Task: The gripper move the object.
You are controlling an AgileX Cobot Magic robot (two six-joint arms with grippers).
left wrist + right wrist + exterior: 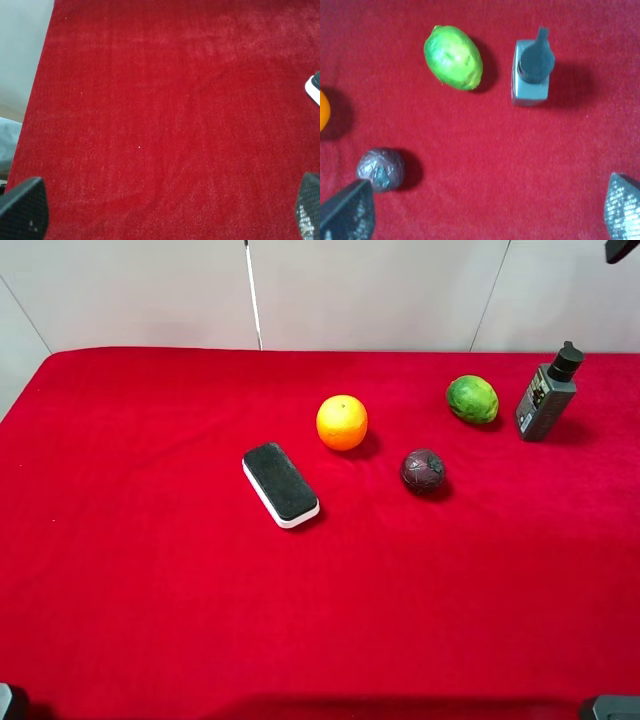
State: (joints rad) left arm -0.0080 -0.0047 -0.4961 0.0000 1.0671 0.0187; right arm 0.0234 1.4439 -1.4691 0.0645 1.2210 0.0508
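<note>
While nothing grips it, the layout reads as follows.

Bottle: the dark grey bottle [546, 400] stands upright on the red table [150, 590], at its far right corner, black nozzle cap on top (the right wrist view looks almost straight down on it [530, 74]).
Nearest neighbour: a green lime [472, 399] lies just beside the bottle, toward the middle of the table, not touching it.
Purple fruit: a dark round fruit [423, 470] sits nearer the front than the lime, apart from both.
Orange: an orange [342, 422] rests near the table's middle, left of the purple fruit.
Eraser: a flat black-and-white block [281, 483] lies in front-left of the orange, set at a slant.
Right gripper: its gripper [485, 215] hangs above the cloth with its fingers [350, 212] spread wide, empty, well short of the bottle.
Left gripper: this gripper [165, 210] is likewise wide and empty over bare cloth (only the fingertips [22, 207] show).
</note>
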